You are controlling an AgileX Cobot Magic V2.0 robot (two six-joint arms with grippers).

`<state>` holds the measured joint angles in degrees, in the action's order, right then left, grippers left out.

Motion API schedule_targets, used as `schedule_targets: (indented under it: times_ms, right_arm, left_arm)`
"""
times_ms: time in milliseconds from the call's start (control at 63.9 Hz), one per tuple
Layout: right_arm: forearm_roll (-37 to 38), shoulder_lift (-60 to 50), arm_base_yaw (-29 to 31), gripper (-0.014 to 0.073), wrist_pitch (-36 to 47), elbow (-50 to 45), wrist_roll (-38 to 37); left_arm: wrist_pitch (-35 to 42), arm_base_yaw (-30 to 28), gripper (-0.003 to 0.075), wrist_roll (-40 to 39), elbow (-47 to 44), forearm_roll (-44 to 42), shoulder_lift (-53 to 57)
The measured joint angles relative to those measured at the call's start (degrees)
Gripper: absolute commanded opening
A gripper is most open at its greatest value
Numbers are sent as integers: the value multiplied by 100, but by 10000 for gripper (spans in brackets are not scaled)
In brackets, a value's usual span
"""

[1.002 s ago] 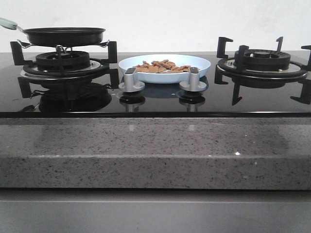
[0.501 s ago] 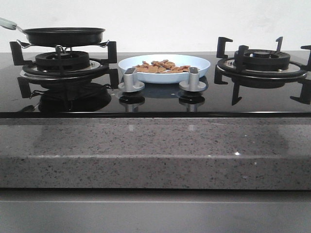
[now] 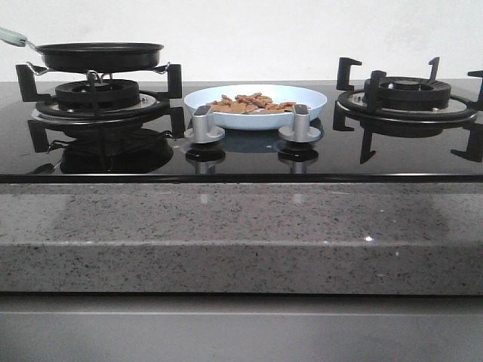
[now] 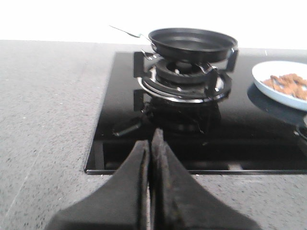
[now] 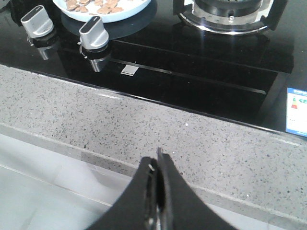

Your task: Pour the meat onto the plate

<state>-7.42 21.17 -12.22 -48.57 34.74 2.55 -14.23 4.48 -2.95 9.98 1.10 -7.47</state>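
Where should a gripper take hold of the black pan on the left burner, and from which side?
Grip the pan by its pale handle, coming from the left. The handle sticks out past the burner on that side, clear of the grate prongs; the round rim offers less purchase.

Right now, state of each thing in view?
meat: piled on the plate
plate: loaded, between the two burners
frying pan: level on left burner, looks empty
left gripper: jaws shut, holding nothing
right gripper: jaws shut, holding nothing
right burner: bare, no flame visible
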Motion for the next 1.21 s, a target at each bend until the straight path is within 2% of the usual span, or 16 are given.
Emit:
schedule_targets:
  times_ms: [219, 454, 1205]
  right_arm:
    - [0, 0, 0, -69, 0, 0, 0]
    - [0, 0, 0, -69, -4, -4, 0]
    - [0, 0, 0, -69, -13, -4, 0]
  left_arm:
    - [937, -80, -20, 0, -1004, 110, 766]
    - [1552, -89, -20, 0, -1019, 146, 766]
    - [1602, -89, -20, 0, -1019, 146, 766]
